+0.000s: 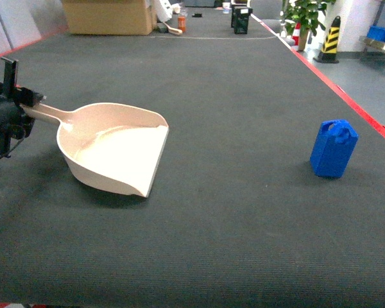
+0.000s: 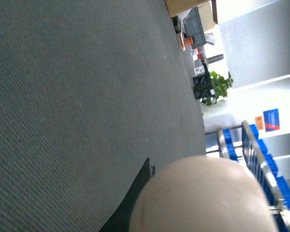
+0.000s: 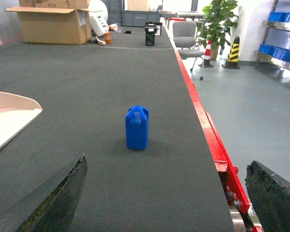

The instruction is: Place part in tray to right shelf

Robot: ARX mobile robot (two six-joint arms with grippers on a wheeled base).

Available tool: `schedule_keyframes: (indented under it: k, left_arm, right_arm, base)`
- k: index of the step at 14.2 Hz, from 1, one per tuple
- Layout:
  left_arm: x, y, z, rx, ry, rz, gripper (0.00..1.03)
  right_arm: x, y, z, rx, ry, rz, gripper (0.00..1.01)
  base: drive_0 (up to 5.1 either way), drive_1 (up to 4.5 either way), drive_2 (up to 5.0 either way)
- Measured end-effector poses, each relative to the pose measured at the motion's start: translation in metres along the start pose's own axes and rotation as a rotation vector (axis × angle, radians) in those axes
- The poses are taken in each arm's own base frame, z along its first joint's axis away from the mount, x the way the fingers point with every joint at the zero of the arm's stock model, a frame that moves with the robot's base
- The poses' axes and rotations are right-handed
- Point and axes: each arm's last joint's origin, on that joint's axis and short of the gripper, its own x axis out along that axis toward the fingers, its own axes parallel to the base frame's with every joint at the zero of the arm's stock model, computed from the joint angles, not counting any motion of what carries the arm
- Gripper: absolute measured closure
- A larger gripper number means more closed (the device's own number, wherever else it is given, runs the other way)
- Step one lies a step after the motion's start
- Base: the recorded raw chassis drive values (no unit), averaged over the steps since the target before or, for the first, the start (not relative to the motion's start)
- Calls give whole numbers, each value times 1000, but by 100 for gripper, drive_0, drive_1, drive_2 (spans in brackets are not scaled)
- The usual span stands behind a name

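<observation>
The beige tray (image 1: 115, 151) lies on the dark mat at centre left, its flat lip facing right. My left gripper (image 1: 24, 106) is shut on the end of the tray's long handle. In the left wrist view the tray (image 2: 203, 198) fills the lower right as a blur beside one dark finger (image 2: 135, 198). The small blue part (image 1: 333, 147) stands upright at the right, apart from the tray. Seen from the right wrist, the part (image 3: 137, 127) stands ahead of my open right gripper (image 3: 166, 162), nothing between its fingers. The right shelf (image 1: 378, 35) with blue crates stands far right.
The mat's red edge (image 1: 353, 102) runs along the right, with grey floor beyond it. A cardboard box (image 1: 109, 16), a potted plant (image 1: 305, 16), a striped cone (image 1: 330, 38) and an office chair (image 3: 186, 36) stand at the far end.
</observation>
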Motion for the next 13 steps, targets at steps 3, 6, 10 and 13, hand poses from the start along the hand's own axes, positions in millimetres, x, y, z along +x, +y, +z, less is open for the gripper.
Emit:
schedule_keyframes:
  k: [3, 6, 10, 13]
  left_arm:
    - [-28, -18, -10, -94, -4, -85, 91]
    - [-56, -80, -17, -142, 22, -325, 91]
    - [-80, -115, -55, -170, 179, -411, 91]
    - [-98, -102, -83, -223, 313, -346, 91]
  right_arm:
    - [0, 0, 0, 0, 0, 0, 3]
    - [0, 0, 0, 0, 0, 0, 3]
    - [0, 0, 0, 0, 0, 0, 3]
    - [0, 0, 0, 0, 0, 0, 3]
  base:
    - [0, 0, 0]
    - [0, 0, 0]
    - [0, 0, 0]
    - [0, 0, 0]
